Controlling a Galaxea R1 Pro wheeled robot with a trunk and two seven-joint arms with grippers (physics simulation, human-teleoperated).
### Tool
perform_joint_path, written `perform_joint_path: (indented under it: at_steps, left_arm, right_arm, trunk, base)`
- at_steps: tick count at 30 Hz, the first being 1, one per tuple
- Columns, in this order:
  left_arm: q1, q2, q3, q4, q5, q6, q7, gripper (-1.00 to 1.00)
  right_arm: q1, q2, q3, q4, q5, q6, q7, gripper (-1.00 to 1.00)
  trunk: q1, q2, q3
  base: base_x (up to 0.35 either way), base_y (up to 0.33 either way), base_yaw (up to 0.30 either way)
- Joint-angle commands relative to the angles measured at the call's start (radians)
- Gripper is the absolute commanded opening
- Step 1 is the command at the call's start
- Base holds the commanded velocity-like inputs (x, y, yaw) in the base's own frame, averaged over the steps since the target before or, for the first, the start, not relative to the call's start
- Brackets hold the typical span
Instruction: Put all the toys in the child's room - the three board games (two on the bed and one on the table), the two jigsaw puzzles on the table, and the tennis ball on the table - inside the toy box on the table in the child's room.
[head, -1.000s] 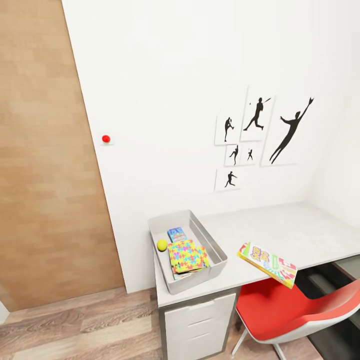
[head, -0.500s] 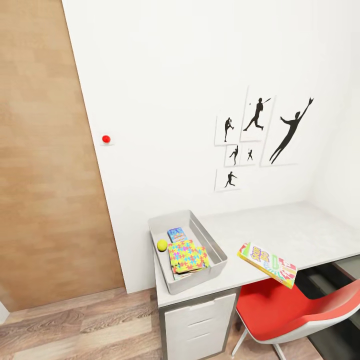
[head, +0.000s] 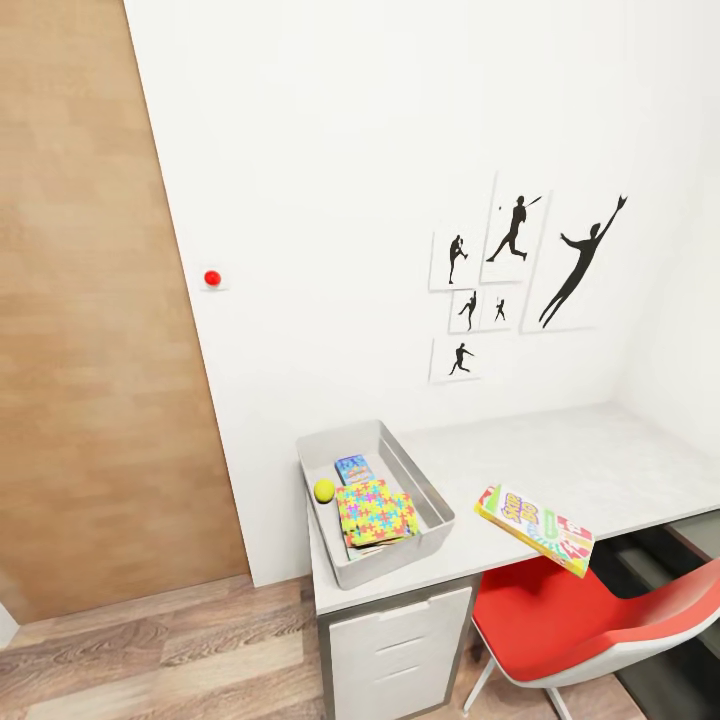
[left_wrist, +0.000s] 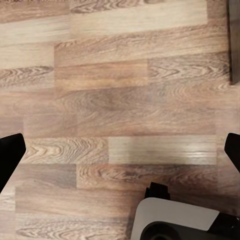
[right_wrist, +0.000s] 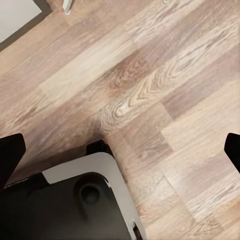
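Head view: toy box (head: 433, 528) sits on the near-left corner of the counter (head: 590, 465), against the white wall; inside it, tennis ball (head: 324, 490) at the left wall, small blue board game (head: 352, 468) toward the far end, jigsaw puzzles (head: 375, 509) stacked toward the near end with another flat item's edge showing under them, can't tell what; third board game (head: 535, 528), green-red-yellow lid, lies on the counter to the right of the box, apart from it, its near-right end overhanging the counter edge above the red chair (head: 570, 625); white drawers (head: 400, 645) under the box corner; baseball silhouette pictures (head: 520, 270) on the wall above the counter; wooden door (head: 90, 330) at left with a red knob (head: 212, 277) on the wall just beside it; plank floor (head: 150, 655) below.

Left hand (left_wrist: 120, 152): fingertips at the two frame edges, spread wide, nothing between them, pointed down at the floor; white-and-black robot base (left_wrist: 175, 220) below it.

Right hand (right_wrist: 120, 150): same, wide open and empty, over bare planks; base in view near it; a white furniture corner (right_wrist: 17, 15) at the far edge.
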Motion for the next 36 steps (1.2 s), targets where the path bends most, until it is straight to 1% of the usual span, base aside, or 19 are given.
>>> perform_joint_path:
  at_steps: [1, 9, 13, 19, 24, 25, 26, 36]
  left_arm:
    - [-0.001, 0.000, 0.001, 0.001, 0.010, -0.005, 0.000, 1.00]
    - [-0.002, -0.001, 0.002, 0.000, 0.010, -0.007, -0.003, 1.00]
    - [-0.002, -0.001, 0.001, 0.000, 0.009, -0.009, -0.006, 1.00]
    - [-0.003, 0.000, 0.000, 0.000, 0.008, -0.010, -0.018, 1.00]
    - [-0.004, 0.006, 0.000, 0.000, 0.008, -0.010, -0.053, 1.00]
    - [-0.005, 0.011, 0.000, 0.000, 0.008, -0.010, -0.074, 1.00]
    - [-0.006, 0.013, 0.000, 0.000, 0.008, -0.010, -0.081, 1.00]
    - [-0.011, 0.031, -0.001, 0.000, 0.008, -0.009, -0.128, 1.00]
  right_arm:
    - [0.000, 0.002, 0.008, -0.002, -0.008, 0.003, -0.007, 1.00]
    - [0.000, 0.023, 0.005, -0.001, -0.011, 0.004, -0.010, 1.00]
    - [0.000, 0.028, 0.003, -0.001, -0.012, 0.003, -0.010, 1.00]
    - [0.000, 0.029, -0.002, 0.000, -0.017, 0.002, -0.008, 1.00]
    - [0.000, 0.030, -0.004, 0.000, -0.017, 0.001, -0.009, 1.00]
    - [0.000, 0.031, -0.002, 0.001, -0.016, 0.001, -0.009, 1.00]
    - [0.001, 0.031, -0.002, 0.001, -0.015, 0.000, -0.009, 1.00]
    - [0.003, 0.030, 0.003, 0.001, -0.011, 0.001, -0.007, 1.00]
  trunk:
    - [0.001, -0.002, -0.001]
    - [0.001, -0.002, -0.001]
    - [0.001, -0.002, 0.000]
    - [0.001, -0.002, 0.006]
    - [0.001, -0.002, 0.007]
    - [0.001, -0.002, 0.006]
    - [0.001, -0.002, 0.005]
    - [0.001, -0.002, -0.005]
  base:
    - [0.000, 0.000, 0.000]
    - [0.000, 0.000, 0.000]
    - [0.000, 0.000, -0.019]
    - [0.000, 0.000, -0.135]
    - [0.000, 0.000, -0.199]
    - [0.000, 0.000, -0.182]
    - [0.000, 0.000, -0.179]
    - [0.000, 0.000, -0.179]
